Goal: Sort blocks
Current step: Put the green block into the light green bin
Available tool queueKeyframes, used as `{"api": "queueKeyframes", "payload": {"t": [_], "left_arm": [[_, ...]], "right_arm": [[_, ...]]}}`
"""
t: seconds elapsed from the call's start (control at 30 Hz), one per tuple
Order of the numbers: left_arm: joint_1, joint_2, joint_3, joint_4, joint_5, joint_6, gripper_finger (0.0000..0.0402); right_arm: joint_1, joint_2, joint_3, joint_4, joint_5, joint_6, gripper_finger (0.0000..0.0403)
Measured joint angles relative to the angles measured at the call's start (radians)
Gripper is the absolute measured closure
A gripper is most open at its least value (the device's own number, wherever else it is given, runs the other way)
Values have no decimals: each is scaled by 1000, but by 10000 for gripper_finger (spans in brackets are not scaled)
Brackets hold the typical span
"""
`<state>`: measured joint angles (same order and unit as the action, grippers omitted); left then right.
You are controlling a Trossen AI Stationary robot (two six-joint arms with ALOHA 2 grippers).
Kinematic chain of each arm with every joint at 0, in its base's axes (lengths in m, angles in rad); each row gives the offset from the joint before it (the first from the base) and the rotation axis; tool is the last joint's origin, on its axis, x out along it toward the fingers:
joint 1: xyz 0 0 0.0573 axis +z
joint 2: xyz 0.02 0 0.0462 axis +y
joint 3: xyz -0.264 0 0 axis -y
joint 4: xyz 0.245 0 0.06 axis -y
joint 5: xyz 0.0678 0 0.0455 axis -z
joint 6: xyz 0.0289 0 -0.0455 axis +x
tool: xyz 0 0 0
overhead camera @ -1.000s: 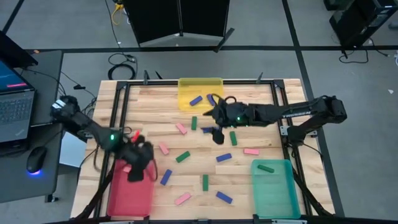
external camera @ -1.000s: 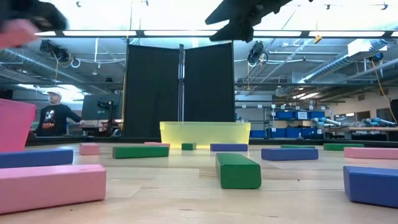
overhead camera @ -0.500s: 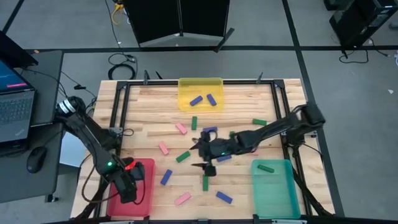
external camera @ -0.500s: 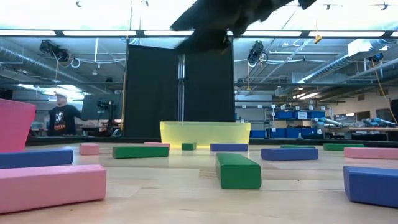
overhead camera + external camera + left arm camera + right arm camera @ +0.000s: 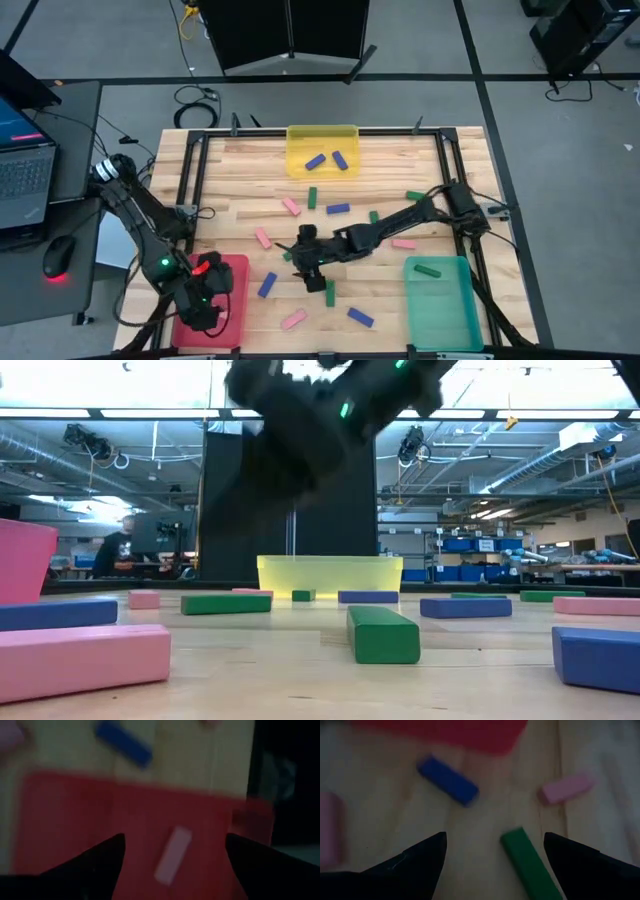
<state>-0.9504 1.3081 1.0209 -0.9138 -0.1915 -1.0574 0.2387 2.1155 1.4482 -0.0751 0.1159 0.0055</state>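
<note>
Small pink, blue and green blocks lie scattered flat on the wooden table (image 5: pixel 230 170). My left gripper (image 5: pixel 172 870) hangs open over the red tray (image 5: pixel 75 820) at the near left. A pink block (image 5: pixel 172 855) lies flat on the tray floor between and below its fingers, just released. My right gripper (image 5: pixel 492 865) is open above the table's middle, over a green block (image 5: pixel 527 862), also seen from above as green block (image 5: pixel 329 292). Near it lie a blue block (image 5: pixel 447 780) and a pink block (image 5: pixel 567 787). In the low view my right gripper (image 5: pixel 290 430) hangs blurred, well above the table.
The yellow tray (image 5: pixel 322 135) at the far middle holds two blue blocks. The teal tray (image 5: pixel 440 305) at the near right holds one green block (image 5: pixel 428 269). A black frame rail (image 5: pixel 190 180) borders the table. A person stands in the room beyond.
My left gripper has gone toward the near edge along the red tray; the pink block it carried now lies in the tray, free of its fingers. My right gripper has swung from beside the yellow tray toward the near left, to above the green block at the table's middle.
</note>
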Motion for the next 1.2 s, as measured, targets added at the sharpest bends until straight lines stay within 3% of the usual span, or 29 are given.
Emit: {"api": "queueKeyframes", "payload": {"t": [0.2, 0.33, 0.53, 0.77, 0.9, 1.2], "left_arm": [[0, -72, 76, -69, -309, 33, 56], [0, -131, 86, -76, -508, 76, 57], [50, -183, 86, -84, -751, 113, 57], [179, -222, 86, -88, -831, 140, 57], [278, -236, 86, -87, -812, 163, 57], [472, -284, 86, -87, -705, 274, 77]], "right_arm": [[-56, 102, 113, -137, -16, -42, 58], [-102, 110, 133, -201, -81, -47, 65], [-133, 112, 120, -284, -163, -36, 126], [-124, 148, 121, -277, -113, -32, 209], [-119, 141, 120, -281, -110, -12, 288], [-98, 60, 108, -365, -83, -11, 292]]}}
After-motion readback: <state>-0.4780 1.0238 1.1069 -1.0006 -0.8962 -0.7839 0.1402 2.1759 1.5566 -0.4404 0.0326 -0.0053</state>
